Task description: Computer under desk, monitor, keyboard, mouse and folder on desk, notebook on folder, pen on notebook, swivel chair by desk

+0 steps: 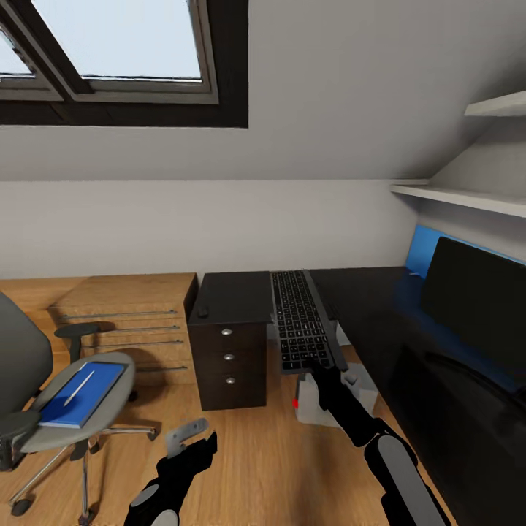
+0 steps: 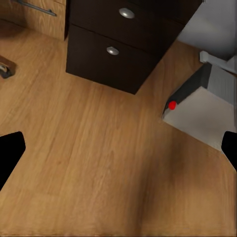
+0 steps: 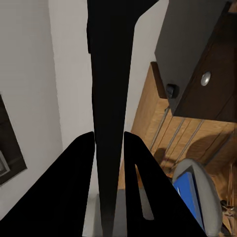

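Observation:
My right gripper is shut on the near end of the keyboard, which hangs lengthwise above the gap between the cabinet and the desk. In the right wrist view the keyboard is an edge-on black strip between the fingers. The monitor stands on the desk. The computer sits on the floor by the desk's edge. A small dark mouse lies on the cabinet. On the swivel chair lies the blue folder with a pale pen; I cannot make out the notebook. My left gripper hangs open over the floor.
A black drawer cabinet stands left of the desk, with a low light-wood chest of drawers beyond it. White shelves hang above the desk. Wood floor lies between chair, cabinet and desk.

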### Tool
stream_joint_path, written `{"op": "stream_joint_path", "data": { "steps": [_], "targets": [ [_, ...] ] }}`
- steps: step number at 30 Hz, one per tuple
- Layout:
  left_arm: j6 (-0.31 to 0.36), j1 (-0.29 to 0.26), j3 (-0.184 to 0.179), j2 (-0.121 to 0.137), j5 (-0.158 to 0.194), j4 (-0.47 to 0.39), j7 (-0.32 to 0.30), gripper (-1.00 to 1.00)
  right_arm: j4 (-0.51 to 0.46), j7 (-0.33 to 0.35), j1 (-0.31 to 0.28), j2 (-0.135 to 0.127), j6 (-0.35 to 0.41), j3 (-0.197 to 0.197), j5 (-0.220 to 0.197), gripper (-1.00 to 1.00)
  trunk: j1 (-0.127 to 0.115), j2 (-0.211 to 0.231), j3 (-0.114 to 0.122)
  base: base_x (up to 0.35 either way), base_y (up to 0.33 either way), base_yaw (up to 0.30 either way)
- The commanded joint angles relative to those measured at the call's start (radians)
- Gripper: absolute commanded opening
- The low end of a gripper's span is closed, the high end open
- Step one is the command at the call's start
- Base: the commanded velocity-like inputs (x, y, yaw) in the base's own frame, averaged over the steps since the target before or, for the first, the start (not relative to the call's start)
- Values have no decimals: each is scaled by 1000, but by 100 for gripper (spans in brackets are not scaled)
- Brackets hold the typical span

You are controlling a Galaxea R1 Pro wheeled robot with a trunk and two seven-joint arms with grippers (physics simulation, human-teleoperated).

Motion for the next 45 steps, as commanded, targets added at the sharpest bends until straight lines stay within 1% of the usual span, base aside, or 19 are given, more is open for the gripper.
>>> {"op": "stream_joint_path", "data": {
  "steps": [1, 6, 31, 36, 42, 45],
  "targets": [
    [3, -1, -1, 1, 3, -2, 7, 100, 0, -1, -1, 0, 2, -1, -10, -100, -4, 6, 2, -276, -236, 0],
    [3, -1, 3, 2, 6, -2, 5, 100, 1, -3, -1, 2, 2, -1, -10, -100, -24, 41, 18, -109, -78, 0],
    [2, -1, 2, 2, 2, -2, 7, 100, 1, -7, -1, 0, 2, -2, -8, -100, -119, 216, 96, -2, -1, 0],
    [1, -1, 1, 2, -1, -2, 7, 100, 0, -6, -1, -15, 2, -1, -9, -100, -139, 251, 112, 0, 0, 0],
    [2, -1, 1, 2, 4, -1, 6, 100, -2, -6, -1, -15, 1, -1, -9, -100, -162, 293, 130, 0, 0, 0],
    [3, -1, 1, 2, 2, 20, 2, 100, -3, -7, -1, -18, -1, -4, -7, -100, -162, 293, 130, 0, 0, 0]
  ]
}}
